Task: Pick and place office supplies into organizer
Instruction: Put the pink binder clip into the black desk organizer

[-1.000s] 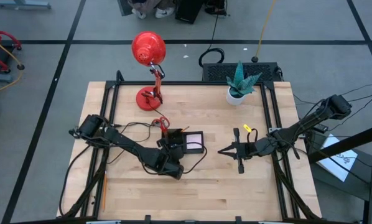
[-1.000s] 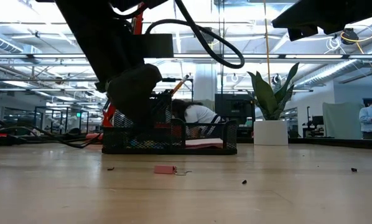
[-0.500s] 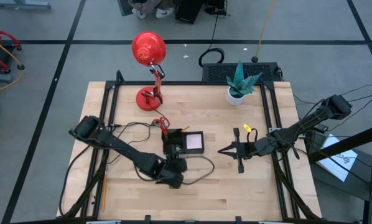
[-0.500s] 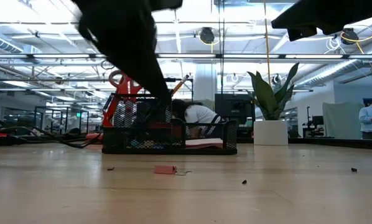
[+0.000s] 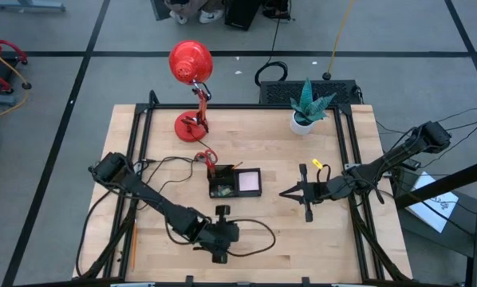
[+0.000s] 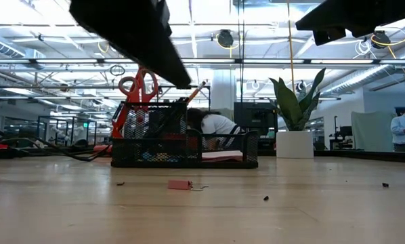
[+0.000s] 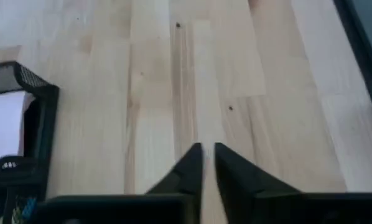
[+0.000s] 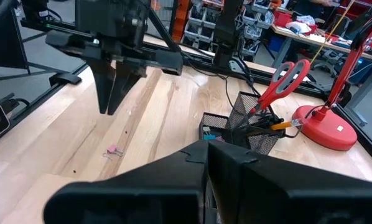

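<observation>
- Risk: the small pink bit [image 6: 179, 184] on the tabletop is tiny & flat. Jaws could push it away, not grab it.
- Risk: the left arm's cable [image 5: 254, 239] loops in the air close by. It might catch on sth.
- Left gripper [image 5: 226, 236] is at 6 o'clock from the organizer [image 5: 258, 194], near the front edge. Jaws almost shut, just a thin slit, w/ nothing in them, over bare wood.
- Right gripper [image 5: 286, 192] waits at 3 o'clock from the organizer. Jaws shut, holds nothing.
- Organizer sits mid tabletop. Red-handled scissors [image 5: 206, 156] & pale sticky-note pad [image 5: 249, 182] are in it.
- Still out: orange pencil [image 5: 132, 243] at 8 o'clock from the organizer by the tabletop's edge.
</observation>
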You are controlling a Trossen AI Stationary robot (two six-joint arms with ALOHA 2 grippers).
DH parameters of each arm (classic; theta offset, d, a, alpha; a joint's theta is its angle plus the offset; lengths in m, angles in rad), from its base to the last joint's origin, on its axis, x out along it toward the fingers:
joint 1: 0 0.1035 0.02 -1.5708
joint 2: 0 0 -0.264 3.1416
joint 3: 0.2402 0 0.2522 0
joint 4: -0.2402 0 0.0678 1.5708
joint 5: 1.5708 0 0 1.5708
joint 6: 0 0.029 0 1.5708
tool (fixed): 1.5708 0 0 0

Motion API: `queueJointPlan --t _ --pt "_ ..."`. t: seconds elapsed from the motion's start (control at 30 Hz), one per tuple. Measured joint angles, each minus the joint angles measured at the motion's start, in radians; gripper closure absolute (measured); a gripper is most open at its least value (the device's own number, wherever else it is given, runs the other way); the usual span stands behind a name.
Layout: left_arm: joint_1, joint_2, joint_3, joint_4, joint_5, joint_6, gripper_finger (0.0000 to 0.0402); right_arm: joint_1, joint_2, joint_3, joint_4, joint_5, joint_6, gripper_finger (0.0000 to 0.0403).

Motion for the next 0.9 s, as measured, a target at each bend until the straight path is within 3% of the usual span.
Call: queueJointPlan --t 0.1,0.27,0.43,0.53,0.63,0.9 --pt "-0.015 0.0 0.0 -0.023 -0.017 0.008 0.0393 0.0 0.0 0.0 0.003 0.0 0.0 0.0399" --pt "-0.057 0.0 -0.006 0.009 -0.162 0.1 0.0387 0.0 0.0 0.0 0.012 -0.039 0.0 0.0399" --pt "-0.069 0.0 -0.117 0.263 -0.183 0.135 0.0396 0.009 0.0 0.0 0.038 -0.052 -0.019 0.0402" --pt "-0.061 0.0 -0.194 0.383 -0.134 0.049 0.0397 0.02 0.0 0.0 0.039 -0.053 -0.033 0.0401" --pt "-0.06 0.002 -0.244 0.385 -0.134 -0.069 0.0398 0.027 0.0 0.0 0.041 -0.052 -0.045 0.0402" --pt "-0.046 0.001 -0.249 0.388 -0.071 -0.243 0.0395 0.027 0.0 0.0 0.045 -0.051 -0.054 0.0402"
